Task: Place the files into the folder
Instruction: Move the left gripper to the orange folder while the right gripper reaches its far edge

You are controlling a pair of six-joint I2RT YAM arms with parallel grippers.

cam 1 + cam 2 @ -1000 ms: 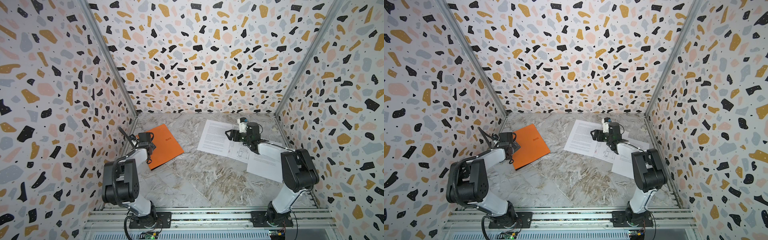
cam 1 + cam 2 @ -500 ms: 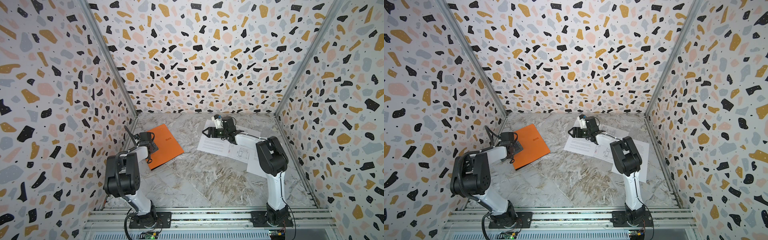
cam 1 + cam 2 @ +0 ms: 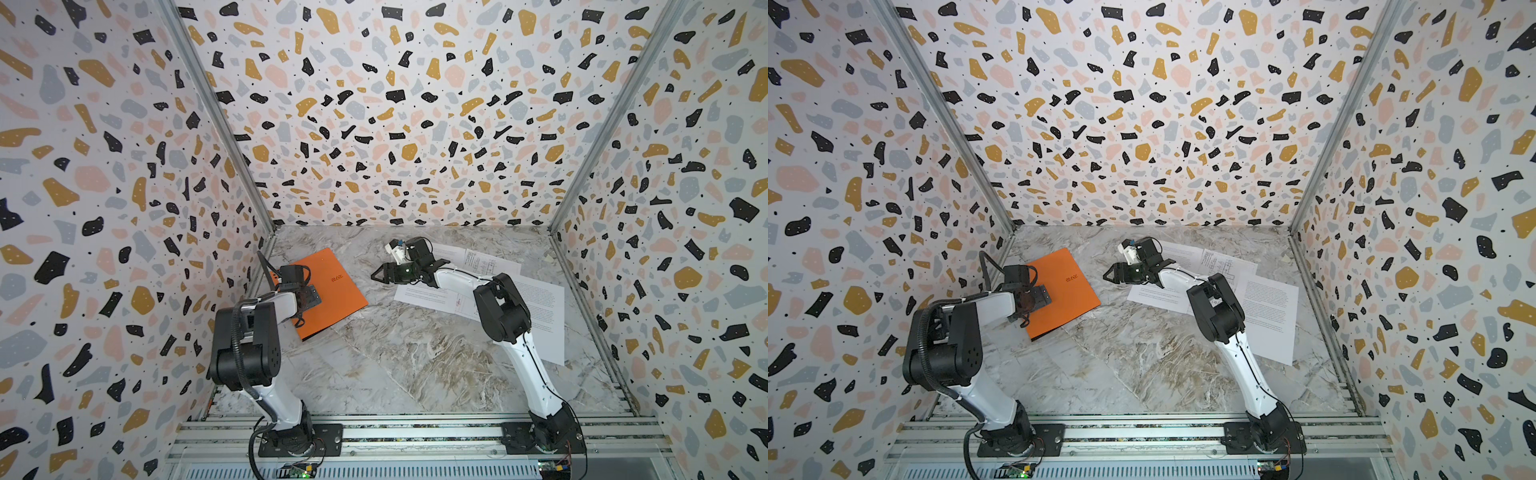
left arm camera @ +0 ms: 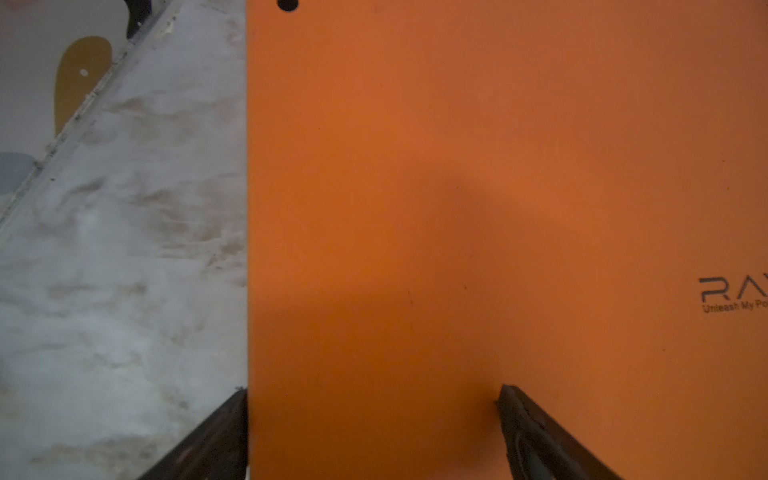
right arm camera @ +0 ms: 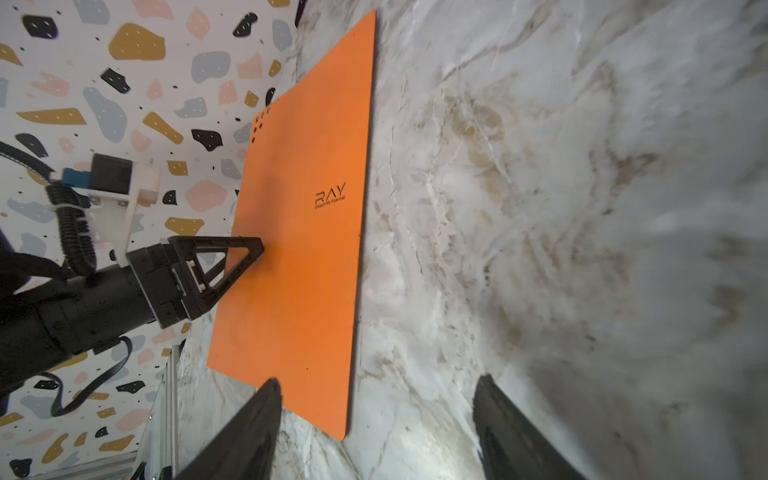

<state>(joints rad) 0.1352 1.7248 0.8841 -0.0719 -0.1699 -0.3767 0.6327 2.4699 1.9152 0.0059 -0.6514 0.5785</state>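
Observation:
The folder [image 3: 332, 286] [image 3: 1065, 286] lies shut on the table at the left, orange side up with its logo showing. My left gripper [image 3: 309, 298] [image 4: 372, 399] points down at its left edge and is open. One finger stands beside that edge and the other over the cover [image 4: 457, 208]. The files, three white sheets [image 3: 428, 296] [image 3: 1271, 311], lie overlapping at the right. My right gripper [image 3: 377, 276] [image 5: 378, 384] is open and empty. It hovers over bare table between the files and the folder [image 5: 307, 257], pointing at the folder.
Patterned walls close the table on three sides, and the left wall [image 3: 232, 266] runs close behind the folder. An aluminium rail [image 3: 415, 432] carrying both arm bases crosses the front. Marble tabletop [image 3: 407, 357] spreads between the arms.
My right gripper has swung left, off the files and out over the table towards the folder. My left gripper has shifted slightly over the folder's edge. Both jaws have narrowed a little.

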